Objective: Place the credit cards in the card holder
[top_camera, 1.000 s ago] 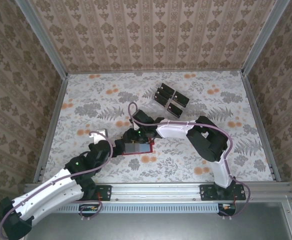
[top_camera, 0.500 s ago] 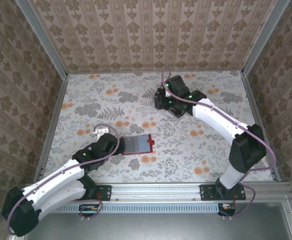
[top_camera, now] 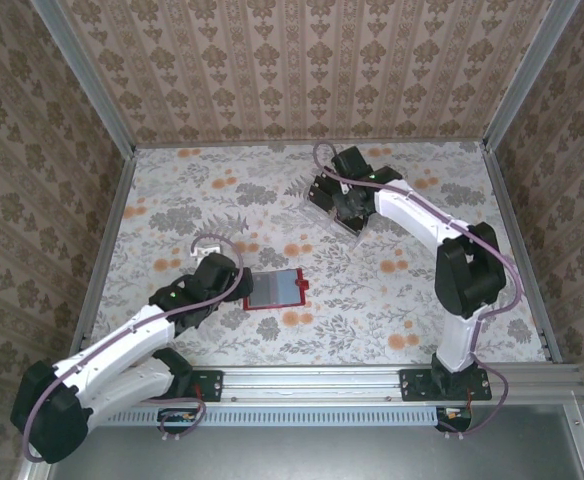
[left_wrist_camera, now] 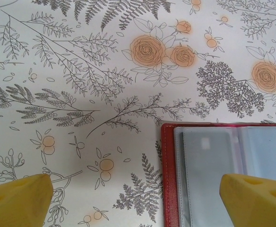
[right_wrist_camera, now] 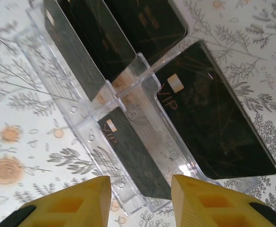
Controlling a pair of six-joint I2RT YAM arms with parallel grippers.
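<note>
While the red card holder (top_camera: 275, 290) lies open, most of the job looks undone: black credit cards (right_wrist_camera: 213, 113) sit in the clear tray (right_wrist_camera: 81, 118).
Left gripper (left_wrist_camera: 137, 203) hovers with fingers spread wide, straddling the holder's left edge; whether its pockets hold a card is unclear. Right gripper (right_wrist_camera: 140, 203), fingers apart, clamps nothing, with one tray card just ahead between them.

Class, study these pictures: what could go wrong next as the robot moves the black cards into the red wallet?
1. The right gripper straddles a thin black card and a wall of the clear plastic tray. Closing might pinch the tray too and drag it.
2. The left gripper is open at the edge of the red folding wallet and grips nothing, so the wallet may slide when a card is pushed in.
</note>
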